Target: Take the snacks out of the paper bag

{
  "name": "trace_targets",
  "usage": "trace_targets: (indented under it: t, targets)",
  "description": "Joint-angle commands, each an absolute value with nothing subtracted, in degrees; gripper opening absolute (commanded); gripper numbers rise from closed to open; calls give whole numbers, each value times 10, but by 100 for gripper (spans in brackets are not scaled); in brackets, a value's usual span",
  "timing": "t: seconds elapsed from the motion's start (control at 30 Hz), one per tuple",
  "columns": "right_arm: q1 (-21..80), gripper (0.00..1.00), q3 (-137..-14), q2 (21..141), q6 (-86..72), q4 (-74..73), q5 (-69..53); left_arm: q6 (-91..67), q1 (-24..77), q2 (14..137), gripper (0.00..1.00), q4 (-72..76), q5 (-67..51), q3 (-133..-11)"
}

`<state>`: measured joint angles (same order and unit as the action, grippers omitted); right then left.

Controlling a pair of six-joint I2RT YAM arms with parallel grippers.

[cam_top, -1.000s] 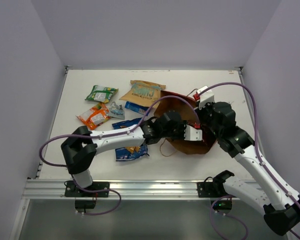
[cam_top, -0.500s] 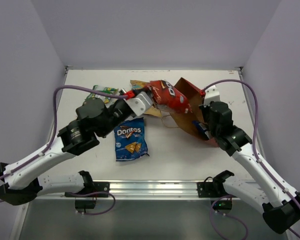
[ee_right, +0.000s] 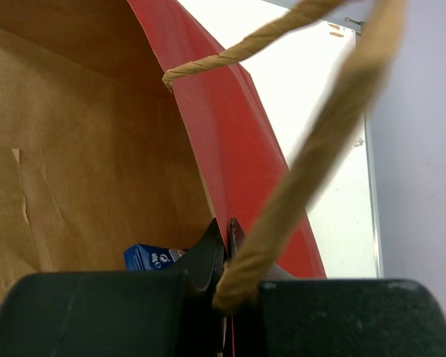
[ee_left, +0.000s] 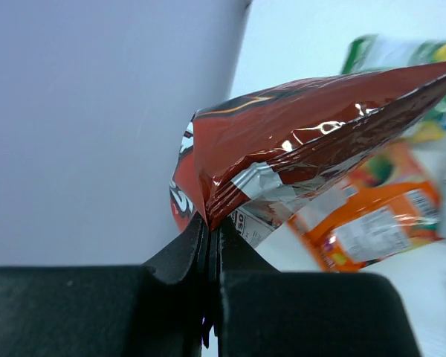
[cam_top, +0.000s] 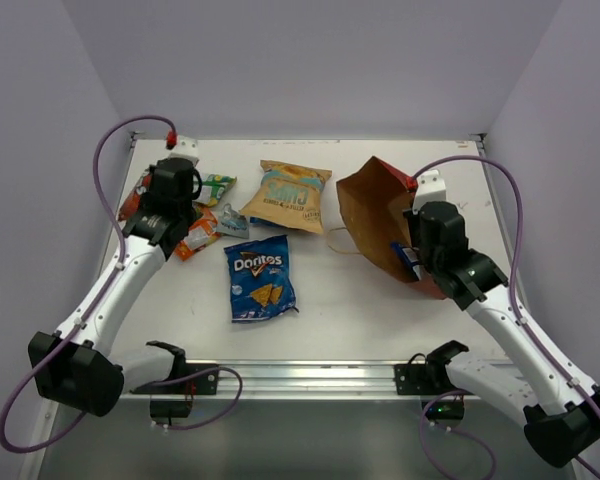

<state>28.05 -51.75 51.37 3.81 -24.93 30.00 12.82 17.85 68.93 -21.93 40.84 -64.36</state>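
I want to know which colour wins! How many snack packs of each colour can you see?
Blue packs: 3, Doritos bag, small box in the paper bag and one mostly hidden under the tan bag
Red chip bag, in the left gripper: 1
Orange pack: 1
Green pack: 1
Tan bag: 1
Pale grey pack: 1
Total: 8
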Motion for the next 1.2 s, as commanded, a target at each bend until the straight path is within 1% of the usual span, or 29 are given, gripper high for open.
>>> trace_targets:
  t: [0.0,0.07,0.17,0.2,0.23,0.27,0.3,0.33,0.37,0.4,0.43,0.47,0.5,0.57,0.6,0.63,0.73,0.8,0.83,0.87,0.93,0.97,1.03,1.07,1.17]
  targets:
    - [279,0,-547,512,17,-270,277,69,119,650,0,-197,491,-578]
    - [279,0,-552,517,13,-271,264,39,82,647,0,-172,473,-545]
    - [279,0,-556,522,16,-274,259,-36,73,644,0,-188,464,-498]
    - [279,0,-557,521,16,-275,258,-48,73,637,1,-198,463,-487]
    - [279,0,-558,520,16,-274,258,-61,73,632,6,-199,461,-476]
    - [279,0,-561,519,16,-274,253,-66,73,625,14,-203,456,-466]
    - [279,0,-563,519,18,-276,245,-71,73,610,42,-220,444,-458]
    - [279,0,-565,519,22,-278,242,-83,73,600,54,-232,432,-458]
    - [279,0,-569,520,25,-278,240,-83,73,590,63,-241,418,-461]
    - [279,0,-572,520,26,-279,235,-82,73,564,81,-258,379,-465]
    - [279,0,-574,521,34,-278,232,-80,73,549,89,-267,358,-470]
    - [279,0,-580,522,39,-278,227,-77,74,521,100,-272,338,-482]
    - [279,0,-583,522,42,-275,220,-70,74,508,100,-278,284,-491]
    - [280,0,-592,521,55,-272,201,-52,75,484,100,-281,225,-517]
    - [280,0,-595,523,60,-267,195,-46,76,468,100,-279,156,-527]
    - [280,0,-599,525,67,-266,187,-32,79,464,100,-275,121,-535]
    - [280,0,-613,533,83,-265,173,-12,110,464,100,-253,6,-562]
    - [280,0,-617,538,96,-258,157,-4,149,470,100,-215,-73,-566]
    - [280,0,-617,540,108,-257,147,16,170,474,100,-197,-92,-564]
    - [280,0,-618,544,112,-257,129,22,224,477,100,-181,-102,-560]
    - [281,0,-619,548,114,-256,114,42,282,501,100,-131,-119,-559]
    - [281,0,-615,551,116,-254,99,53,341,524,100,-117,-120,-561]
    - [283,0,-611,553,120,-248,91,90,400,551,100,-75,-106,-566]
    - [282,0,-606,553,121,-245,86,108,455,583,100,-64,-101,-574]
    - [284,0,-594,553,127,-240,81,185,537,635,100,-36,-83,-598]
